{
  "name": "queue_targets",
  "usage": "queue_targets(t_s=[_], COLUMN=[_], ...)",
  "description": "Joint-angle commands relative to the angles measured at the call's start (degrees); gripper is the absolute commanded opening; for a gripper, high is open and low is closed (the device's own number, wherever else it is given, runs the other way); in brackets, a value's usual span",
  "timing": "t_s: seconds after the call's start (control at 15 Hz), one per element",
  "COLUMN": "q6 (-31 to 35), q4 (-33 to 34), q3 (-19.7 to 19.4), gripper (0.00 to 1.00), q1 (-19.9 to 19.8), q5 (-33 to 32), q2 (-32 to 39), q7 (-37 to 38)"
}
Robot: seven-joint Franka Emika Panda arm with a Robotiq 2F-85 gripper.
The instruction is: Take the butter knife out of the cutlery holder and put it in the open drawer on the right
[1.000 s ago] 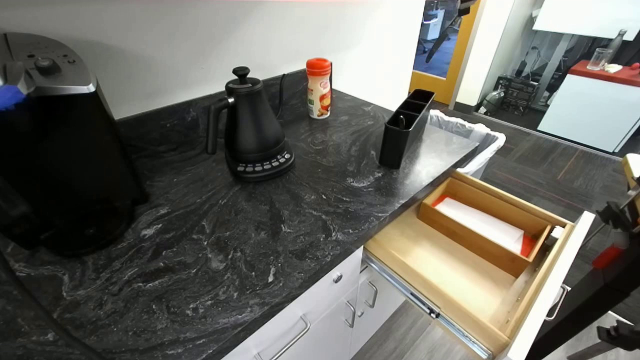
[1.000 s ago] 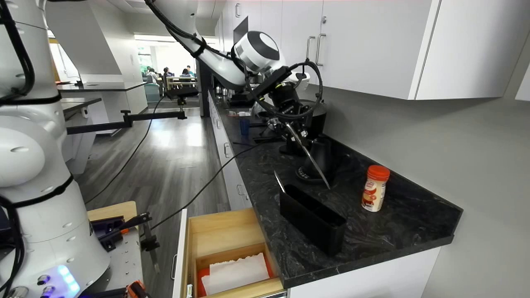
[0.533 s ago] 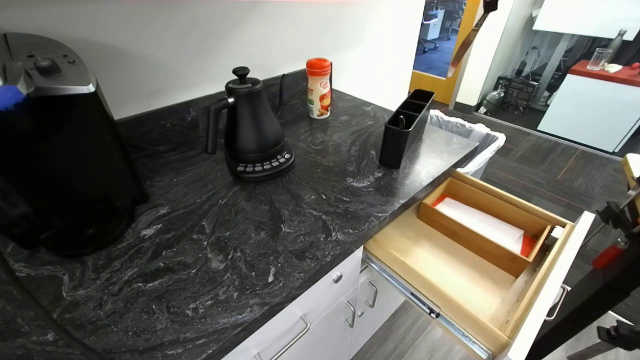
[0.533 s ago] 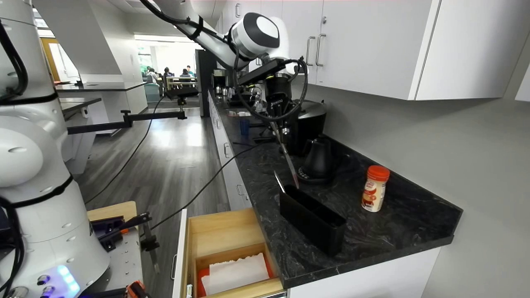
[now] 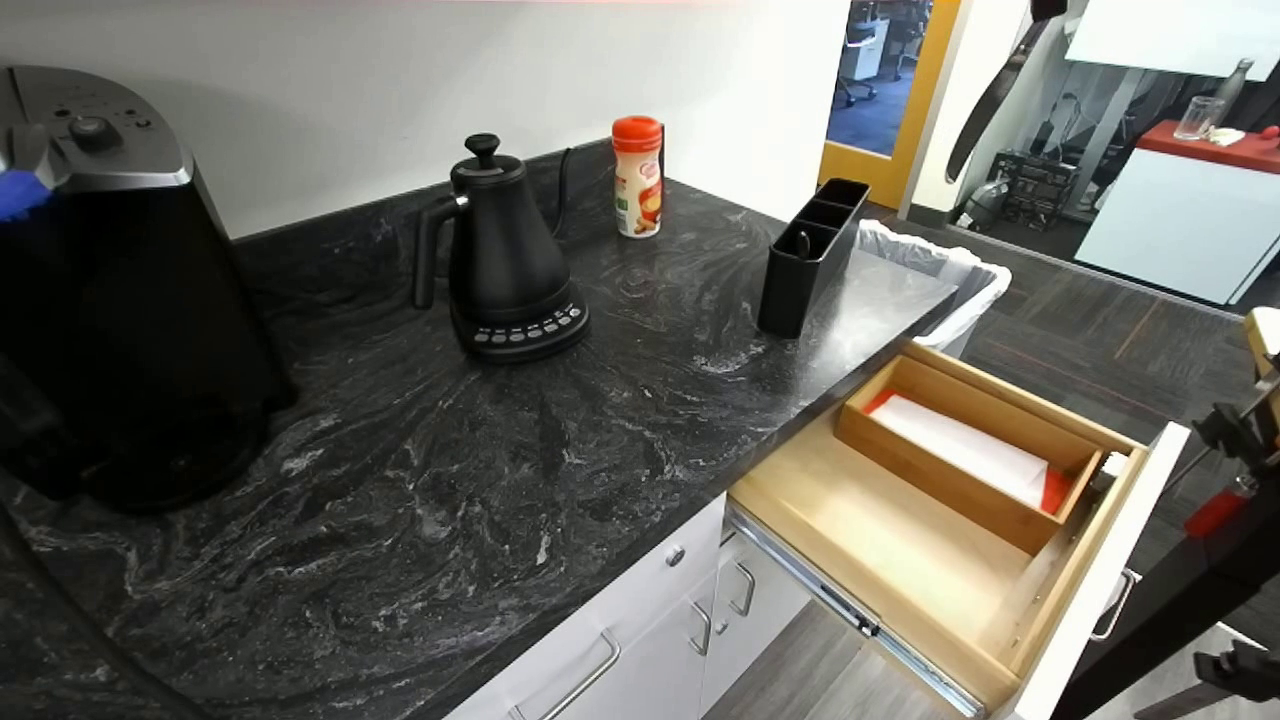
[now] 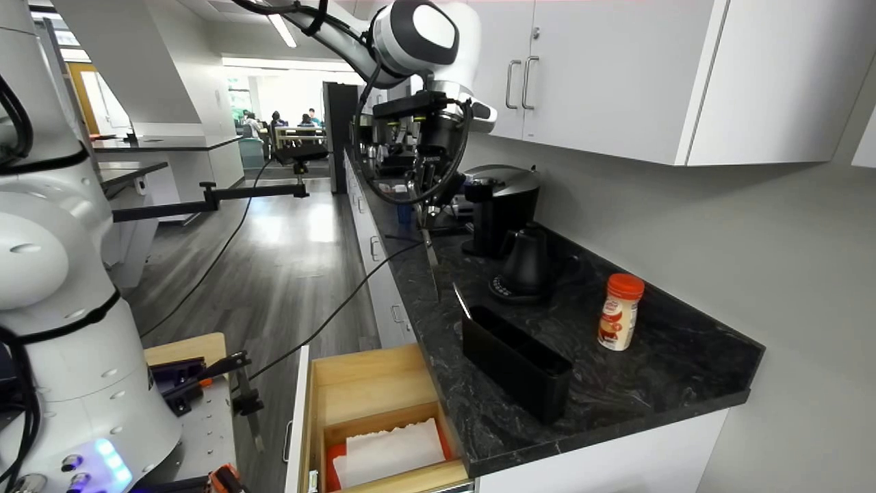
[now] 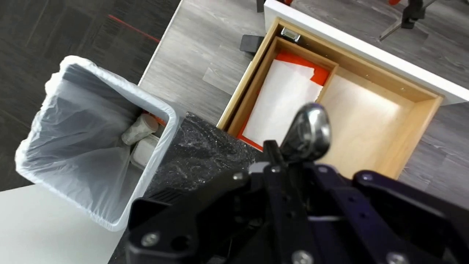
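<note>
The tool (image 6: 426, 223) is clamping the butter knife (image 6: 432, 261), which is hanging tip-down (another utensil (image 6: 462, 301) is leaning in the cutlery holder (image 6: 513, 366)).

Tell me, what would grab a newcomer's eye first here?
Probably the big white arm arched over the counter, its end effector gripping a knife that points downward. Next, perhaps, the drawer jutting open below the counter's edge. The red-capped bottle, standing near the wall, adds a bright spot.
</note>
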Motion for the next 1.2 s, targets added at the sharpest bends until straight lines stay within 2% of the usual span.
queue_targets(t_s=[0.0, 0.33, 0.73, 1.13], q6=[0.09, 4.43, 20.71, 29.21], q4=[-3.35, -9.63, -18.16, -24.91], q3=[-0.77, -2.11, -3.0, -3.57], gripper=[0.03, 0.03, 0.03, 0.03], q1=[-1.16, -2.3, -3.18, -3.78], q5=[4.27, 6.76, 5.68, 5.44], q2=[-2.56, -3.09, -2.92, -4.78], q7=[-1.01, 0.05, 1.21, 2.99])
